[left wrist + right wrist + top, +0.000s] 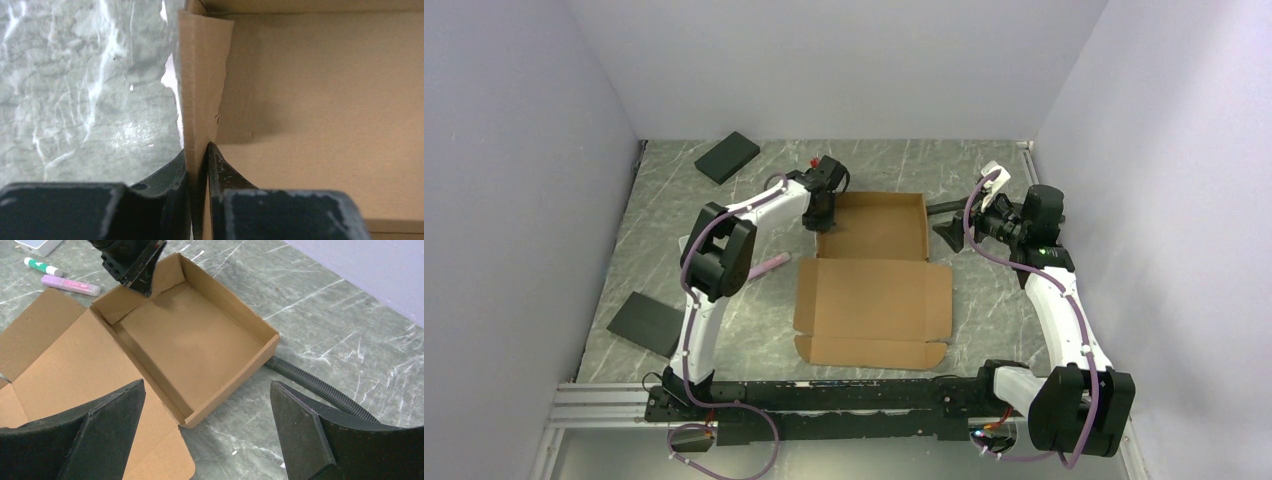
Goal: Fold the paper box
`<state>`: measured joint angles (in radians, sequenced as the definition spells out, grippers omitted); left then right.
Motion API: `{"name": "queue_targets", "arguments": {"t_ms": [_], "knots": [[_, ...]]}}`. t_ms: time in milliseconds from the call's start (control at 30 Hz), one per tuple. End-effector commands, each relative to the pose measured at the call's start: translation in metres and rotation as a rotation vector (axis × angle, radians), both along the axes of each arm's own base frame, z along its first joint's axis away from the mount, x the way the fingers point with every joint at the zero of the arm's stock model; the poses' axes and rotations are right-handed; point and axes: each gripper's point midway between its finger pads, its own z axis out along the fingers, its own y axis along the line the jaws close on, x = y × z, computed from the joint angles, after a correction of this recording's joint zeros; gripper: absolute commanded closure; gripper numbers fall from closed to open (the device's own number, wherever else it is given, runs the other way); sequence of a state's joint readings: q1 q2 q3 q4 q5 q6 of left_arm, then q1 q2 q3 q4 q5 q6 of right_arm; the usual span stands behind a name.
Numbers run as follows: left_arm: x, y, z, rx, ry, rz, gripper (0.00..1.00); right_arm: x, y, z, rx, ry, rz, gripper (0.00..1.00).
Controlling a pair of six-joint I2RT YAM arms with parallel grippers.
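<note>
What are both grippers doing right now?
Left gripper: closed on the paper box's side wall.
Right gripper: open, holding nothing.

We reach our left arm (759, 203) to the upper middle of the top view, with the left gripper (198, 152) pinched thin on the paper box (204, 75) wall. Our right gripper (207, 390), at centre right, gapes wide and holds nothing.

White item (36, 245): cut by top edge, unidentifiable. Paper box (190, 335): lid cropped at left. Ribbed black tube (320, 387): end hidden behind a finger (325, 435) of right gripper (207, 389).
</note>
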<state>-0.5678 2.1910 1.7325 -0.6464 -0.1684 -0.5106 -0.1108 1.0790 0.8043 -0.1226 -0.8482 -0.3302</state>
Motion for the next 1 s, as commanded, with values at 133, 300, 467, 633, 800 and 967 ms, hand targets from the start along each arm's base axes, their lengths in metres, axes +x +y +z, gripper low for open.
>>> {"name": "queue_targets", "arguments": {"t_ms": [133, 300, 467, 633, 800, 967], "knots": [[-0.009, 0.021, 0.022, 0.148, -0.023, -0.042, 0.64, 0.001, 0.002, 0.008, -0.006, -0.041, 0.037, 0.00], [0.000, 0.013, 0.064, 0.055, -0.143, -0.063, 0.60, 0.001, 0.002, 0.007, -0.010, -0.041, 0.041, 0.00], [0.005, 0.010, 0.070, -0.063, -0.159, -0.071, 0.54, 0.001, 0.002, 0.007, -0.010, -0.041, 0.040, 0.00], [0.012, 0.008, 0.057, -0.090, -0.132, -0.084, 0.51, 0.001, 0.001, 0.007, -0.010, -0.041, 0.040, 0.00], [0.021, 0.007, 0.041, -0.060, -0.110, -0.085, 0.53, 0.001, 0.001, 0.007, -0.010, -0.040, 0.039, 0.00], [0.025, 0.008, 0.027, -0.034, -0.097, -0.088, 0.66, 0.001, 0.001, 0.005, -0.009, -0.037, 0.040, 0.00]]}}
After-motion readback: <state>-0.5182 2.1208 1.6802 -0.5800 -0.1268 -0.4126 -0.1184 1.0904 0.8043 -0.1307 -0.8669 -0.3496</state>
